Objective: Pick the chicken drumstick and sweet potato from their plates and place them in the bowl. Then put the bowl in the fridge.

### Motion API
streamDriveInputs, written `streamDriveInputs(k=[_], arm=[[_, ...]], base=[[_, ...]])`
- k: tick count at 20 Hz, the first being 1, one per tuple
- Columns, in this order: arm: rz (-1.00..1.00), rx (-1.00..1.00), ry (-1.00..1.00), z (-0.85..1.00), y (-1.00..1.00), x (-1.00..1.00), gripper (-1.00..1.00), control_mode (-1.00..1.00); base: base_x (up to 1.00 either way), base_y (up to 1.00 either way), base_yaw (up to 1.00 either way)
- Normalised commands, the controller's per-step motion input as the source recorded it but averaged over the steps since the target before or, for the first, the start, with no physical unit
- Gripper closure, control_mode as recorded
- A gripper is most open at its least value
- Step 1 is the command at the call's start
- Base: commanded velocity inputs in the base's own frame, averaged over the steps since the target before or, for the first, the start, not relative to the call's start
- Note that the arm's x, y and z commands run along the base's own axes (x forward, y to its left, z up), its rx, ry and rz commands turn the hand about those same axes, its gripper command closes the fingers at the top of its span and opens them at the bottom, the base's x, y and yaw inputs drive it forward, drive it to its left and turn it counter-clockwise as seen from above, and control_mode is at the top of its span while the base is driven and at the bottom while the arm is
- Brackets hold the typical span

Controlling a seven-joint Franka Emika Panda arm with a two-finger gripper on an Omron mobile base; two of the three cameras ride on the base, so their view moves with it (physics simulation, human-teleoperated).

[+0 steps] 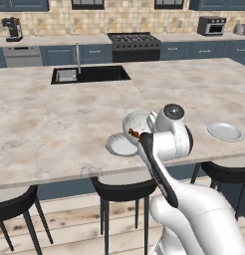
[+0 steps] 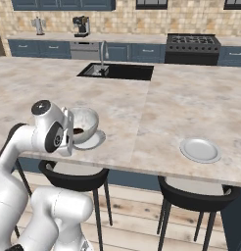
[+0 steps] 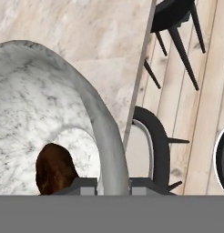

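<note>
Near the front edge of the pale marbled stone tabletop (image 1: 55,124), the round deep glossy bowl, white with grey mottling (image 1: 136,122), is tilted and raised a little above one of the two round shallow pale grey-white plates (image 1: 119,146), which lies flat just under and beside it. The white arm's claw (image 3: 113,184) is clamped on the bowl's rim: in the hand view the two small dark finger tips sit close together at the bottom with the bowl's thick wall (image 3: 104,132) rising between them. Inside the bowl lies a dark brown piece of food (image 3: 54,169) against the lower inner wall; in the left base view a brown and orange bit (image 1: 134,133) shows at the bowl's edge by the wrist, and I cannot tell whether it is the drumstick, the sweet potato or both. The second grey-white plate (image 1: 225,132) sits well apart on the same tabletop, near its front edge, with nothing on it. Black round stools (image 1: 122,189) stand below the tabletop edge on a pale wooden plank floor (image 3: 200,91). Further back, a dark sink with a slim metal tap (image 1: 89,74) is set into the tabletop, and a black stove (image 1: 134,46) stands among dark blue cabinets (image 1: 94,52) at the far wall.
</note>
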Motion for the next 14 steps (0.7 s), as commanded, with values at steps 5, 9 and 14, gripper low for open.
streamDriveInputs(k=[5,9,14], arm=[[0.00,0.00,0.00,0.00,0.00,0.00,1.00,-1.00],[0.00,0.00,0.00,0.00,0.00,0.00,1.00,-1.00],[0.00,0.00,0.00,0.00,0.00,0.00,1.00,1.00]], base=[[0.00,0.00,0.00],[0.00,0.00,0.00],[0.00,0.00,0.00]])
